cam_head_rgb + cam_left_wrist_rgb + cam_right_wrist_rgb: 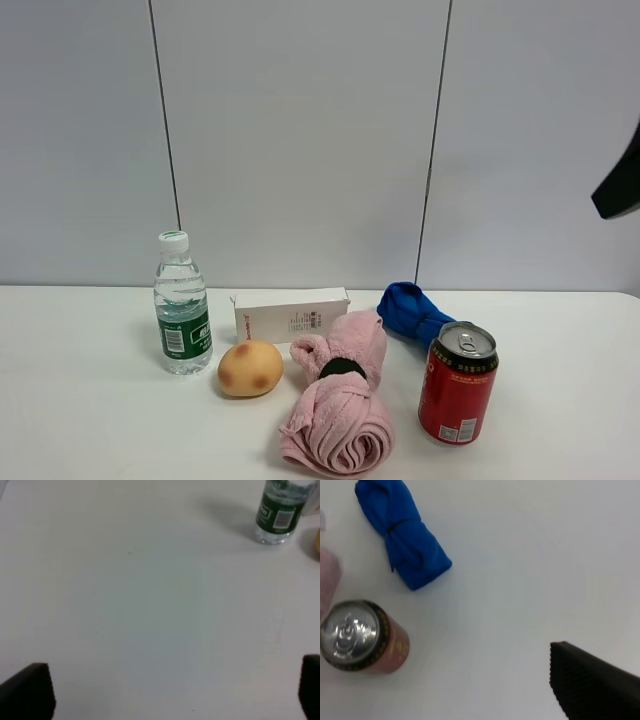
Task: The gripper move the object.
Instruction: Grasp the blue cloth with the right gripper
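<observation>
Several objects stand on the white table (90, 420): a water bottle (181, 305) with a green label, a white box (291, 313), a tan round bun (250, 368), a rolled pink towel (341, 405), a bundled blue cloth (410, 311) and a red can (458, 383). My left gripper (175, 692) is open and empty over bare table, with the bottle (278, 511) far from it. Of my right gripper only one black finger (592, 685) shows, with nothing against it, hovering apart from the can (360, 637) and the blue cloth (402, 532).
A grey panelled wall (300, 130) rises behind the table. A dark part of the right arm (620, 188) hangs high at the right edge of the exterior view. Bare table lies left of the bottle and right of the can.
</observation>
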Tool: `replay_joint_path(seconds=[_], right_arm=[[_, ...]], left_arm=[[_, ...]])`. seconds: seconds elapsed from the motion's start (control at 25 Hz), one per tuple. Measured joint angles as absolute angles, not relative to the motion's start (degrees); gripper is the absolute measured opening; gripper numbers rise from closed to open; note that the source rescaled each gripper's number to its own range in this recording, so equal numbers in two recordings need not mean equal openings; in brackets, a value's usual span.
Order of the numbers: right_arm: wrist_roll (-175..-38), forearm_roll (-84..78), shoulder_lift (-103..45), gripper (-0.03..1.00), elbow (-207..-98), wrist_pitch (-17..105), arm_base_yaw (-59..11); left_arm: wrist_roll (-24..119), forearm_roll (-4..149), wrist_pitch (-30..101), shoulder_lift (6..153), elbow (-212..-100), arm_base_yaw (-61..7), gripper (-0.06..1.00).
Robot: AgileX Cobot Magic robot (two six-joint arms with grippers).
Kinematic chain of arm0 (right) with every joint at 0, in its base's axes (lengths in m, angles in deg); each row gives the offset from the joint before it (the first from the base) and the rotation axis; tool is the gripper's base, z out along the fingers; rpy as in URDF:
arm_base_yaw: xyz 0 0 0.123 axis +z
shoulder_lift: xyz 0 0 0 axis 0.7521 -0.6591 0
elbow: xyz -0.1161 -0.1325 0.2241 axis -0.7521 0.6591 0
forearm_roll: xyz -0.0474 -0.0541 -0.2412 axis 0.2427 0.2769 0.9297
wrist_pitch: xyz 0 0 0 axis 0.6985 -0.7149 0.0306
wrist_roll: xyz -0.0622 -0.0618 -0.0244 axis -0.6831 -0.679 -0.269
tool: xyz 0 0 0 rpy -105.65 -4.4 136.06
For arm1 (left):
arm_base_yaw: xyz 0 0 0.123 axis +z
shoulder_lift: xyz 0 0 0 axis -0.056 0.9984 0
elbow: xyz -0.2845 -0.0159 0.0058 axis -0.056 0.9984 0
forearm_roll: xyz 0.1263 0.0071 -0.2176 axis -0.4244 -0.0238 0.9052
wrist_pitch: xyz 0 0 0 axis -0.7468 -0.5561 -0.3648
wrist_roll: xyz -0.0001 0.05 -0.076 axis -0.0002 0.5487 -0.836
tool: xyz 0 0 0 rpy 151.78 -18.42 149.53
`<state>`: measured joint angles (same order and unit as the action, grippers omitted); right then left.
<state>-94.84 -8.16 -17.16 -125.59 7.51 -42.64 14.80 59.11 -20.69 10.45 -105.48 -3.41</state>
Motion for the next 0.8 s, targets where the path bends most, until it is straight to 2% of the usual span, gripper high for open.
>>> replay_joint_path(seconds=[0.16,0.48,0.8], right_arm=[[-93.5,-7.4,-26.6,1.00,-132.9,7.3,-41.4],[-81.5,4.3,-45.4,1.00,-147.3,3.0,-32.8],[-78.5,9.1,-65.2,1.00,-160.9,-2.0,-31.8]], left_arm=[[14.8,59.1,-20.7,10.4,-105.5,-3.4,1.00],[14.8,59.1,-20.7,10.4,-105.5,-3.4,1.00],[14.8,59.1,-20.7,10.4,-105.5,-3.4,1.00]])
